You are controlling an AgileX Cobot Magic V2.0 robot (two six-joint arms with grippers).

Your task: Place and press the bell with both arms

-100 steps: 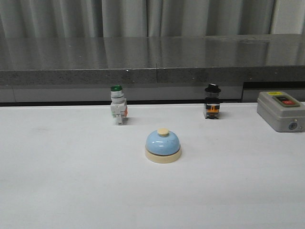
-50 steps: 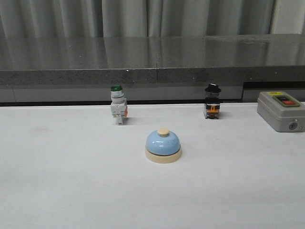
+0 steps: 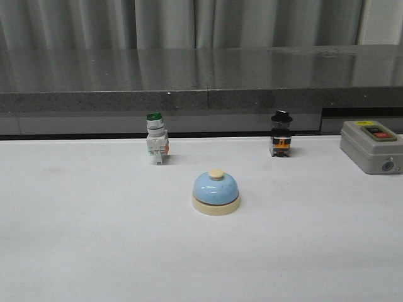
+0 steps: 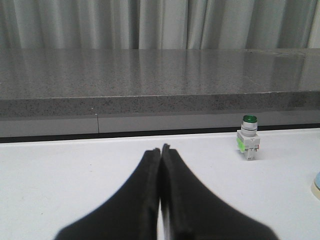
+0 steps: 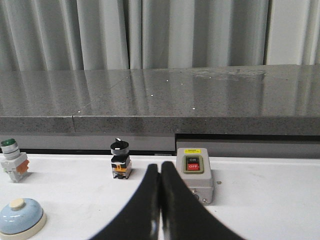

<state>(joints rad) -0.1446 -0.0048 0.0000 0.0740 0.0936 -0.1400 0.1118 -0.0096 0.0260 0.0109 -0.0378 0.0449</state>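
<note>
The light-blue bell (image 3: 215, 192) with a cream base and cream button stands upright on the white table, near the middle in the front view. It also shows in the right wrist view (image 5: 20, 217), and its edge shows in the left wrist view (image 4: 317, 184). No arm shows in the front view. My left gripper (image 4: 161, 148) is shut and empty above the table, well apart from the bell. My right gripper (image 5: 160, 166) is shut and empty, also apart from the bell.
A green-capped white push-button switch (image 3: 155, 138) stands behind the bell to the left. A black-knobbed switch (image 3: 280, 134) stands behind to the right. A grey box with red and black buttons (image 3: 371, 146) sits at the far right. A dark stone ledge (image 3: 201, 78) runs along the back.
</note>
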